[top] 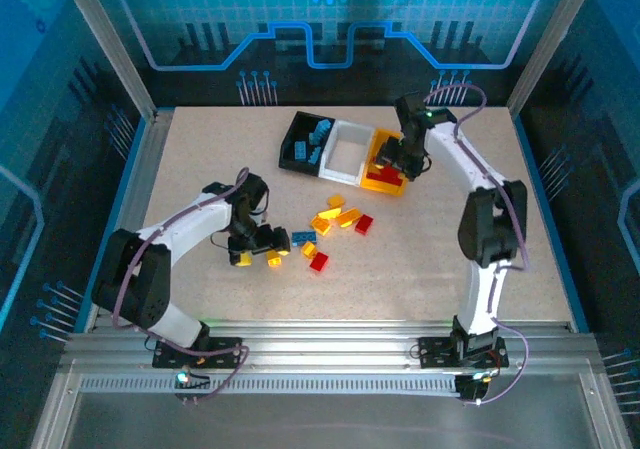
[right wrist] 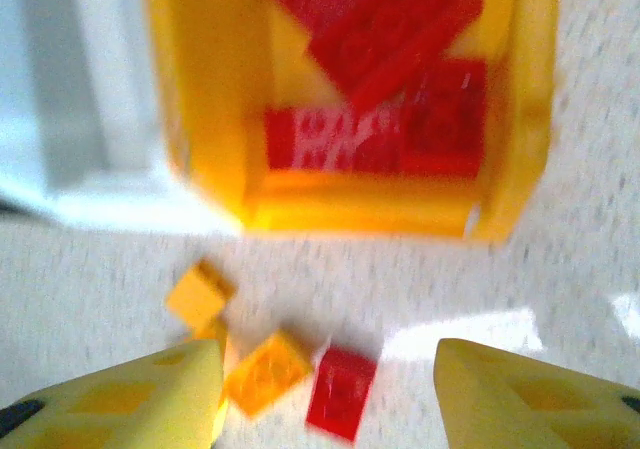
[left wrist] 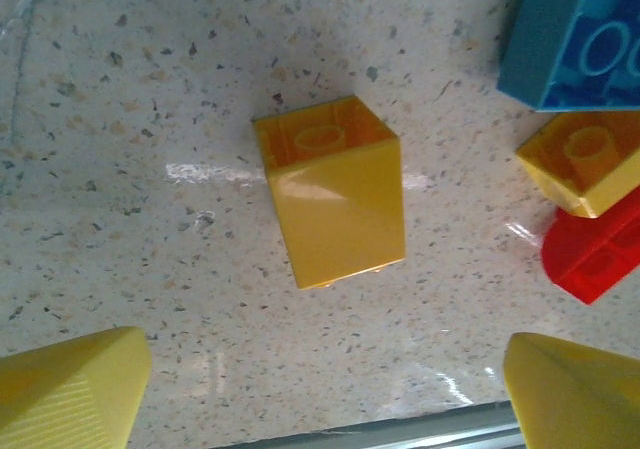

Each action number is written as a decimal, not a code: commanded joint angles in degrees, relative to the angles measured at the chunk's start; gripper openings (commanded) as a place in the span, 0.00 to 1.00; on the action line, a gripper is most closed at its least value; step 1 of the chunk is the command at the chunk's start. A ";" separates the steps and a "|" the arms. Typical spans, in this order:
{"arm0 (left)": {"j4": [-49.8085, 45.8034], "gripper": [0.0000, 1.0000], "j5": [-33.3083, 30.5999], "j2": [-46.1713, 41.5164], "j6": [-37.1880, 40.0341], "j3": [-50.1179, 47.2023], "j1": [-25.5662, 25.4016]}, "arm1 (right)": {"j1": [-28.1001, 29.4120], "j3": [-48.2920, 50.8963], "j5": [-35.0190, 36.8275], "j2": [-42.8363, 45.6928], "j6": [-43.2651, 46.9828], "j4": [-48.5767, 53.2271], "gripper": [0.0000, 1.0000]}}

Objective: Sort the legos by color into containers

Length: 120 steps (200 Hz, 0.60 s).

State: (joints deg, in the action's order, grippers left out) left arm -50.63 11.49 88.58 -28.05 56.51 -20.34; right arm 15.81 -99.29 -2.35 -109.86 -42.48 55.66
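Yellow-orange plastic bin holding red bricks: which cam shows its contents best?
Right wrist: it looks straight down into the yellow-orange rectangular plastic bin, with red studded plastic bricks piled inside, though the picture is blurred. Top external shows the bin small and partly covered by the right gripper.

In the right wrist view blur smears the yellow-orange bin [right wrist: 350, 214], whose far end the top edge cuts off, so the red bricks [right wrist: 400, 39] inside it cannot be counted, while the white bin [right wrist: 110, 201] just left of it is cut by the left edge.
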 commanded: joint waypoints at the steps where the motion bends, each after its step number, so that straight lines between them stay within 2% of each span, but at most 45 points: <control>1: -0.27 0.89 -2.74 2.39 0.79 0.75 -1.65 | 4.37 9.16 -1.99 8.97 0.08 -2.82 0.59; 47: 0.36 0.85 -6.11 7.38 1.11 2.60 -2.61 | 10.49 26.55 -5.11 21.38 -4.85 -7.82 0.60; 91: 0.17 0.80 -7.62 12.36 2.16 6.53 -2.67 | 14.48 32.48 -4.66 27.28 -7.30 -8.70 0.60; 120: 0.36 0.71 -6.93 13.88 1.78 7.37 -3.07 | 14.93 34.01 -4.70 28.48 -7.56 -8.54 0.60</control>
State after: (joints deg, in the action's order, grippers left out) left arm -49.71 5.15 101.10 -26.87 62.26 -22.68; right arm 30.13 -66.48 -6.68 -83.00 -48.47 47.88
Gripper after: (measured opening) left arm 0.745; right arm 0.601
